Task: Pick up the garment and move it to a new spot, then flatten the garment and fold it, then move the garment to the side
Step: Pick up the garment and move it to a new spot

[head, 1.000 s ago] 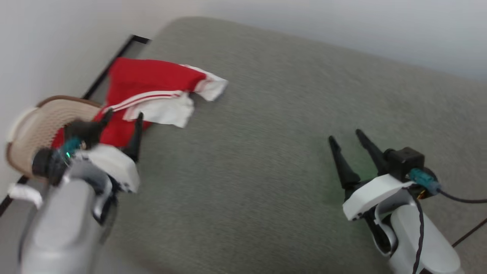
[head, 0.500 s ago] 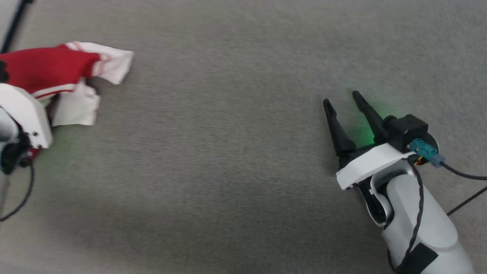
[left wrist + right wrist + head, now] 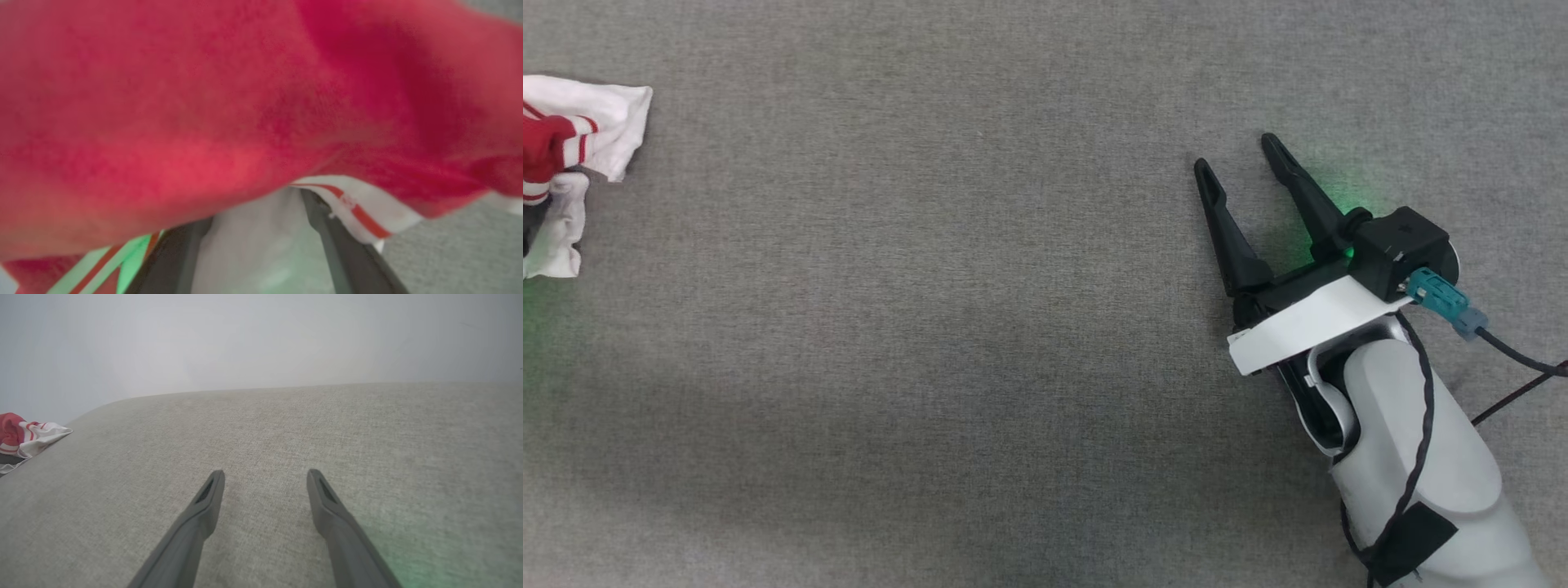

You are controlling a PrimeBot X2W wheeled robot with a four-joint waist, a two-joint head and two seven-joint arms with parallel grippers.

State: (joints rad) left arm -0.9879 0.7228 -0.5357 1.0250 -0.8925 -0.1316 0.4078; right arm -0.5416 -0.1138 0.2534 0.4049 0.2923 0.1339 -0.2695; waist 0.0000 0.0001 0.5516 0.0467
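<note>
The left gripper point(image 3: 257, 212) has its tips hidden under the garment point(image 3: 204, 102), but is still open. The right gripper point(image 3: 1237, 155), right of frame, is spread and empty. The garment sits bunched at the head view's left edge. Flattening, folding and setting aside likely all remain.

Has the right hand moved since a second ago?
Yes, though the camera shifted, and the plain gray cushion beneath the right hand offers no fixed mark.

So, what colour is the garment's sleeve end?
White, thin red stripes; garment clearest in head view.
</note>
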